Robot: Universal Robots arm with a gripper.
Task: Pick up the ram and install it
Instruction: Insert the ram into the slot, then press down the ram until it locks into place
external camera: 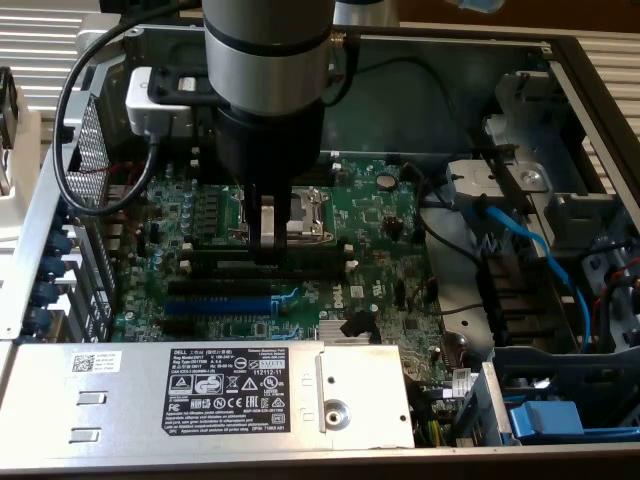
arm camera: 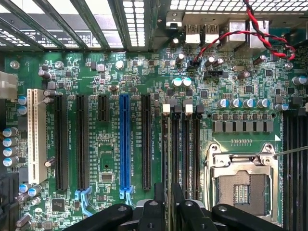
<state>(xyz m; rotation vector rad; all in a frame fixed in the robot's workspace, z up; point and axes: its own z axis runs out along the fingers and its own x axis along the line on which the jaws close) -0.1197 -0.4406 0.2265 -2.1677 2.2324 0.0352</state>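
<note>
- Hovering low over the black memory slots [external camera: 265,262], the gripper [external camera: 267,240] aligns with them for seating.
- Finger state: cannot tell.
- The ram [arm camera: 165,159] appears to stand in a slot beneath the fingers.

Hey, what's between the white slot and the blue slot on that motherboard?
In the wrist view, two long black slots and one short black slot stand between the white slot and the blue slot, all running parallel.

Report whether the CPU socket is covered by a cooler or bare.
Bare: the CPU socket shows its metal frame and inner grid exposed, no cooler above.
</note>
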